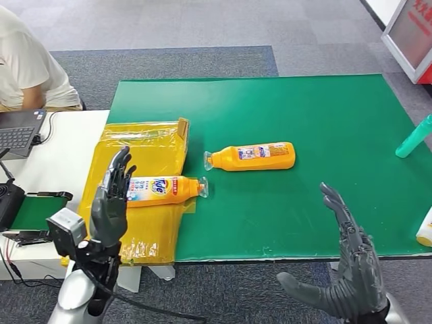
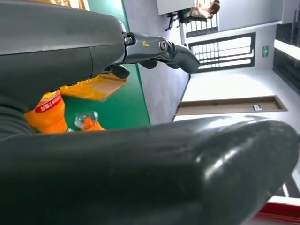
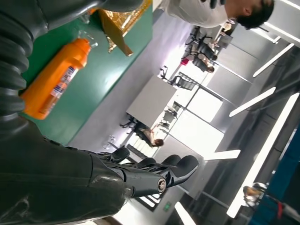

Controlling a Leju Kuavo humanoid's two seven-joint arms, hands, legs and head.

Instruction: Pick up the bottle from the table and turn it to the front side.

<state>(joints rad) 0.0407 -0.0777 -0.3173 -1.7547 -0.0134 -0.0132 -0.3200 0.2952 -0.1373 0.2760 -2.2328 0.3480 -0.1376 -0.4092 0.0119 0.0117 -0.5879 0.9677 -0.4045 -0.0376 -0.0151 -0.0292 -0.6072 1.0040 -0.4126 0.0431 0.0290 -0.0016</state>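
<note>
Two orange bottles lie on their sides on the green mat. One bottle rests near the mat's middle, small-print label up, probably the one wanting a turn to its front. The other, the Tide bottle, lies at the mat's left edge on a yellow bag, front label already showing. Both hands hold nothing, fingers spread: the left hand hovers upright just off the mat's left edge beside the Tide bottle, the right hand waits past the mat's near edge, well apart from either bottle. A teal bottle and a white container sit at the mat's right edge; a person and laptop are beyond its left side. Nothing on the mat blocks the middle bottle
</note>
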